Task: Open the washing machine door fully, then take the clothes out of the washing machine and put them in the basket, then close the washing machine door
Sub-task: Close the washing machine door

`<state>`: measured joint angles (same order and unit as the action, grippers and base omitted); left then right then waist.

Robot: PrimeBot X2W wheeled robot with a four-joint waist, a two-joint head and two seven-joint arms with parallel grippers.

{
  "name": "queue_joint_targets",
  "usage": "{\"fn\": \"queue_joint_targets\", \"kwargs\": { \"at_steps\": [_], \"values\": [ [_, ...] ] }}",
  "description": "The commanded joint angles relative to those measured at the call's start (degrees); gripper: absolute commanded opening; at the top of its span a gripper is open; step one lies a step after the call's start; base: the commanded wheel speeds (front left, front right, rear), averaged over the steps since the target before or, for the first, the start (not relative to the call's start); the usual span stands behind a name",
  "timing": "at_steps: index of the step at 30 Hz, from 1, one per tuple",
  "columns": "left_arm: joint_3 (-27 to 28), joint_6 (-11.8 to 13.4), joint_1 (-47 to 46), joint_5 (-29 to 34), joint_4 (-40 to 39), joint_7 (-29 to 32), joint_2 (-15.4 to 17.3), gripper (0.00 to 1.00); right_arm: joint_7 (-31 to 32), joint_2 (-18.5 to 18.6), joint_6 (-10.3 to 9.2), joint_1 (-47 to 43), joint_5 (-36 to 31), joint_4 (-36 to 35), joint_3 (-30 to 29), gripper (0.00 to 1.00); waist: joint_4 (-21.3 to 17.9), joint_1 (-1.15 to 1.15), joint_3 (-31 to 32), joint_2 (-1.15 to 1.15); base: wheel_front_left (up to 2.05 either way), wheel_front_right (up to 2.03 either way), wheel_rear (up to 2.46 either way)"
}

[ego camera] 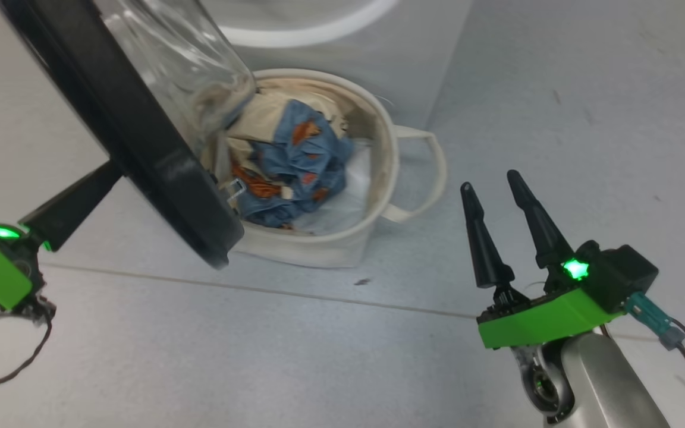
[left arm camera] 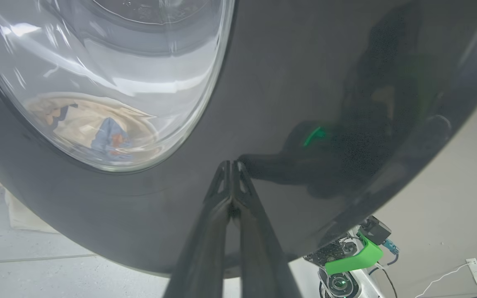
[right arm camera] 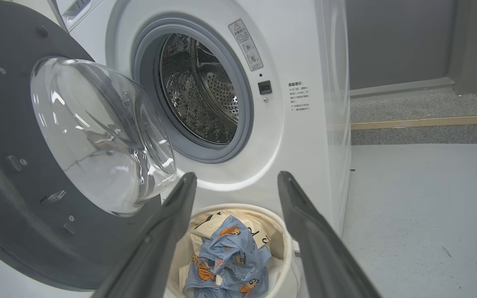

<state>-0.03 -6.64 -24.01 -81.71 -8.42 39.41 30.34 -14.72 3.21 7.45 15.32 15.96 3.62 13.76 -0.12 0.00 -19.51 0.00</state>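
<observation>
Now the washing machine [right arm camera: 304,136] is the biggest thing in sight, a white box with its grey-ringed opening bare and the metal drum showing inside. Off the left side of that opening, as the right wrist view has it, the washing machine door [right arm camera: 10,165] stands swung out from the machine's front, its glass bowl bulging back toward the machine. On the floor at the foot of the machine, below the opening, sits the basket [ego camera: 330,246], cream canvas with 2 loop handles; in the head view the door overhangs its left side. Inside it lie the clothes [ego camera: 295,154], crumpled light-blue fabric with orange prints over a cream piece.

Out in front of the machine, on the far side of the door from the opening, the left gripper [left arm camera: 232,165] has its 2 fingers clenched together on nothing, tips at the door's glossy black outer face. To the right of the basket, the right gripper [ego camera: 490,181] hovers over the floor with fingers spread wide, empty.
</observation>
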Motion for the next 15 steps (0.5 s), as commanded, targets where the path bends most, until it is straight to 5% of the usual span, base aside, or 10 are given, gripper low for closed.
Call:
{"fn": "queue_joint_targets", "kwargs": {
  "at_steps": [1,15],
  "values": [
    [2.28,-0.70,-3.26,0.52,-1.43,-0.35,2.77,0.00,-0.28,-0.34,0.03,1.15,0.76,-2.23,0.73,1.00,-2.88,0.00,-1.69,0.00,0.00,0.00,0.00],
    [-0.58,-0.82,-8.46,2.03,-1.56,-1.76,1.82,0.00,-0.28,-0.34,0.03,2.35,3.58,-3.26,-0.01,1.00,-10.08,0.00,-4.54,0.00,0.00,0.00,0.00]
  ]
}}
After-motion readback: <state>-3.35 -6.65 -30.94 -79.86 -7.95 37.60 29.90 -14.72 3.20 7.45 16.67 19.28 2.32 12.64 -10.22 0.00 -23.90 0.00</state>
